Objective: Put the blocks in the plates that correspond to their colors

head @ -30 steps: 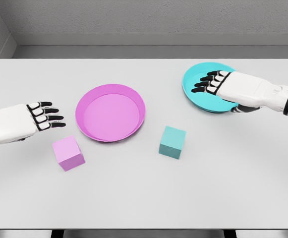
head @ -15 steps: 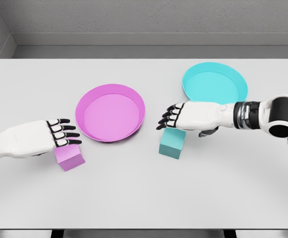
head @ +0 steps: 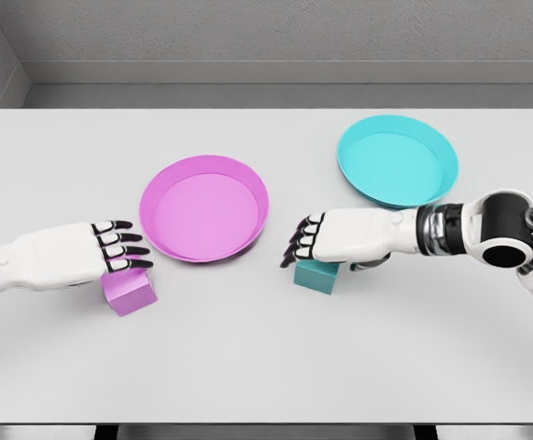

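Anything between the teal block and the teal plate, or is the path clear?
Nothing visible blocks it. The teal block sits under the right hand, and bare table lies between it and the teal plate. The pink plate is off to the left.

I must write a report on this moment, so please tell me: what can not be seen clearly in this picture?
- Teal block, head view: its top is covered by the right hand, so contact cannot be judged.
- Pink block, head view: its back part is hidden under the left hand.
- Left arm: cut off by the picture's left edge.
- Table: its legs are mostly below the bottom edge.
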`<action>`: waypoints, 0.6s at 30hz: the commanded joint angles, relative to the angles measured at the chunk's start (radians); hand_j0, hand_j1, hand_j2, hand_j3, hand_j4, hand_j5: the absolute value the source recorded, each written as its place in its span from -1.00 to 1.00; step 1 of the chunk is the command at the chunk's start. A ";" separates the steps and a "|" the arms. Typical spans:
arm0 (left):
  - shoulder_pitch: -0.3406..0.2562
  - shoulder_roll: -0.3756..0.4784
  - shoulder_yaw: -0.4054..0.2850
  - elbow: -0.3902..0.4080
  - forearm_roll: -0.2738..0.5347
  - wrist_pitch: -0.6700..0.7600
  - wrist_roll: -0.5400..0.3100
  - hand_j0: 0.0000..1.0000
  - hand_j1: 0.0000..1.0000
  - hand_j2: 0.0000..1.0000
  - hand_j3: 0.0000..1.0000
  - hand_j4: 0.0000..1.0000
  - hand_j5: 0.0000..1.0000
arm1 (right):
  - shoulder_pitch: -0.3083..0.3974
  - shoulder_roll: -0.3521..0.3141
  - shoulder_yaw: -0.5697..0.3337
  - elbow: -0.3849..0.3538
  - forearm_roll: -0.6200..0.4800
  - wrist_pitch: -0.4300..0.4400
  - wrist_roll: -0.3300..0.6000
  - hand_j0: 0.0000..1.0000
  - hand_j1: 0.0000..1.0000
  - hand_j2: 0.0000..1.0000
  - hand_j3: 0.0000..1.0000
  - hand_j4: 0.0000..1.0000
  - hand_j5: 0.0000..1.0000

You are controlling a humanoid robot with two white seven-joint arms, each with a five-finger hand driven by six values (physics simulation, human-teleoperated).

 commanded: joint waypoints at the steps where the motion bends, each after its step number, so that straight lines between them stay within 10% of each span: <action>1: 0.000 0.001 0.000 0.000 0.003 0.000 -0.002 1.00 1.00 1.00 1.00 1.00 1.00 | 0.000 -0.002 0.003 -0.001 -0.004 0.001 0.000 0.45 0.45 0.45 0.45 0.45 0.45; 18: -0.005 -0.044 -0.021 -0.002 0.003 0.000 -0.026 1.00 1.00 1.00 1.00 1.00 1.00 | 0.000 -0.014 0.011 -0.001 -0.004 -0.016 0.000 0.24 0.24 0.24 0.24 0.24 0.24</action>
